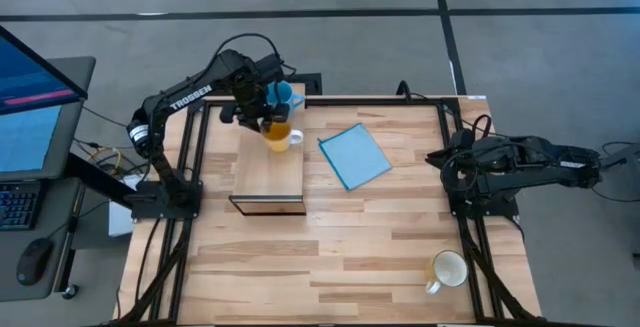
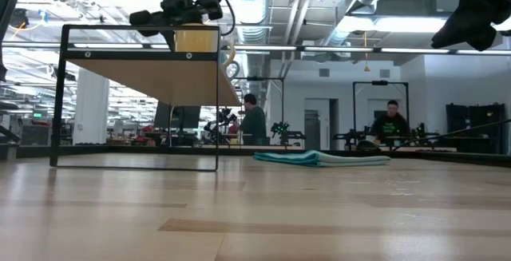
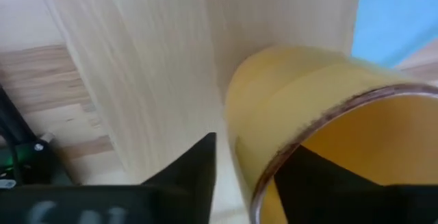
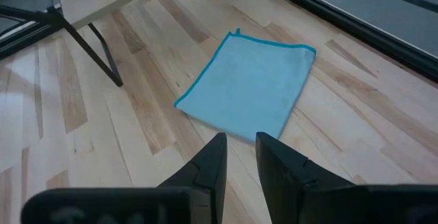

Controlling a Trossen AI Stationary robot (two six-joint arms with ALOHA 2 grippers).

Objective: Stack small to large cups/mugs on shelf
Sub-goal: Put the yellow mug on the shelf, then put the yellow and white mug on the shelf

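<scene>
A: Jaws? The left gripper [image 3: 243, 176] has one finger outside and one inside the orange mug [image 3: 308, 114] wall; gripping or loosened, I cannot tell.
B: Where's the mug?
A: On the shelf [image 1: 268, 162], the light-blue mug [image 1: 285, 93] just behind. The right gripper [image 4: 239, 157] is slightly parted, holding nothing, to the right of the blue cloth [image 4: 250, 87].

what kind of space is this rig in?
Likely a robotics lab or open workshop: exposed ceiling ducts, people at more arm rigs behind the wooden table, and a monitor beside it.
</scene>
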